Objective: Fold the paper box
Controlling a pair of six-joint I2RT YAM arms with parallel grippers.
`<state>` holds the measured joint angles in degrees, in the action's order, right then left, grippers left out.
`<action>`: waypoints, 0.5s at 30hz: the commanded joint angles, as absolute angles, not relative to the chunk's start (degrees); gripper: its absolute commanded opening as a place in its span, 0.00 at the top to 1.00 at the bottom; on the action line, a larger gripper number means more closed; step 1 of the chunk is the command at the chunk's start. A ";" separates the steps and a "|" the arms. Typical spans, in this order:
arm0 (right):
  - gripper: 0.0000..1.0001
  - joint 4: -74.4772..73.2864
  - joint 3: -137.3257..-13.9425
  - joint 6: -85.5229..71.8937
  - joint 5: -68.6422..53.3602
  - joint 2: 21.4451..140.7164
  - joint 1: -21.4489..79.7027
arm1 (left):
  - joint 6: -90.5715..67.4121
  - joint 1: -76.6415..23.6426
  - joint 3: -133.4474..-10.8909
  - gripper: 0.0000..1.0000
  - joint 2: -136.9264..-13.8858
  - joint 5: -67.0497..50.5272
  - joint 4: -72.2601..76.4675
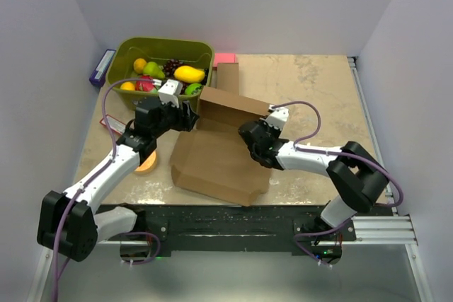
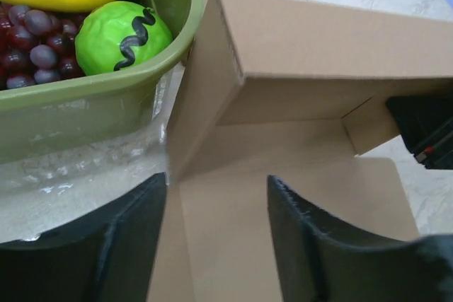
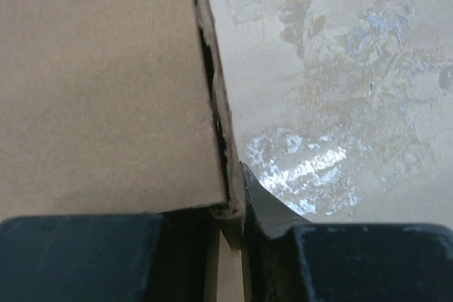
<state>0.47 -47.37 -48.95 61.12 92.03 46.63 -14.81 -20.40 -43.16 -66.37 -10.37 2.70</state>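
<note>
1. Nearest the lens in the overhead view, the black base rail (image 1: pixel 233 228) carries both arms and sits well in front of the green bin (image 1: pixel 120 61).
2. Just beside the bin's left wall lies a purple packet (image 1: pixel 102 67), against the side wall.
3. Inside the bin are a yellow mango (image 1: pixel 189 73), dark grapes (image 1: pixel 172 66) and a green ball with a black squiggle (image 2: pixel 120 33). The ball is at the bin's front right corner.
4. An orange disc (image 1: pixel 146 165) shows under the left arm, in front of the bin.
5. At the bin's front right corner is the left gripper (image 1: pixel 185 119). Its fingers (image 2: pixel 134 245) stand wide apart and clamp nothing. Bare cardboard floor shows in the gap, and an upright side flap rises just by the left finger.
6. In front of the bin and to its right lies the paper box (image 1: pixel 219 164), its broad base flat on the table (image 1: pixel 318 90). Its rear wall is raised and folded over, and its left end touches or nearly touches the bin's right wall in the left wrist view.
7. Behind that wall, to the bin's right, are a smaller cardboard box (image 1: pixel 227 76) and a pink item (image 1: pixel 224 58).
8. Farthest right of the bin is the right gripper (image 1: pixel 248 136). It is closed narrowly on the paper box's doubled right edge, which runs down between its fingers (image 3: pixel 262 203).
</note>
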 commanded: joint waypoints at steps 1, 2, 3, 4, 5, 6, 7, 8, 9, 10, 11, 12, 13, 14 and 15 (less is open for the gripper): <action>1.00 -1.58 -41.76 -42.81 54.24 89.92 45.62 | -11.61 -20.65 -42.89 0.31 -62.06 -10.99 3.87; 1.00 -1.67 -41.31 -41.76 53.36 88.17 45.62 | -11.17 -20.65 -42.37 0.29 -61.18 -10.73 4.56; 1.00 -1.76 -40.96 -41.14 52.22 86.94 45.62 | -10.81 -20.65 -42.10 0.27 -59.34 -10.64 4.83; 1.00 -2.37 -40.35 -40.70 50.38 85.88 45.53 | -10.11 -20.65 -41.75 0.26 -58.37 -10.55 5.18; 1.00 -2.72 -40.17 -39.91 49.14 83.35 45.53 | -9.85 -20.65 -41.05 0.25 -56.27 -10.81 5.79; 1.00 -2.99 -39.99 -39.29 47.91 82.19 45.53 | -9.41 -20.65 -40.70 0.25 -55.29 -10.98 6.06; 1.00 -4.64 -40.08 -38.42 46.94 81.05 45.53 | -8.71 -20.65 -40.00 0.25 -54.33 -11.07 6.24; 1.00 -5.53 -40.34 -38.15 44.76 78.60 45.53 | -8.27 -20.74 -39.64 0.24 -53.45 -11.51 6.41; 1.00 -6.58 -40.60 -37.62 43.69 77.70 45.35 | -7.91 -20.74 -39.38 0.24 -51.96 -11.86 6.42; 1.00 -8.59 -41.30 -36.75 42.29 76.48 45.18 | -7.21 -20.74 -38.85 0.24 -51.25 -12.13 6.42; 1.00 -9.74 -41.66 -36.30 39.93 74.72 45.09 | -6.77 -20.83 -38.76 0.24 -50.28 -13.17 6.50; 1.00 -12.02 -42.53 -36.04 38.60 73.84 44.83 | -6.25 -21.00 -38.50 0.24 -49.84 -13.71 6.50; 1.00 -13.17 -43.06 -35.51 37.63 73.05 44.65 | -6.07 -21.09 -38.41 0.24 -49.31 -14.23 6.59; 1.00 -14.40 -43.50 -35.33 36.75 72.34 44.39 | -5.72 -21.27 -38.15 0.24 -48.35 -15.46 6.85; 1.00 -15.55 -44.03 -35.16 35.09 71.03 43.78 | -5.45 -21.44 -37.97 0.23 -47.82 -16.08 7.12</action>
<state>-9.67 -40.49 -37.41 41.89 74.94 45.10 -8.64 -20.64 -39.05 -50.04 -12.16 3.97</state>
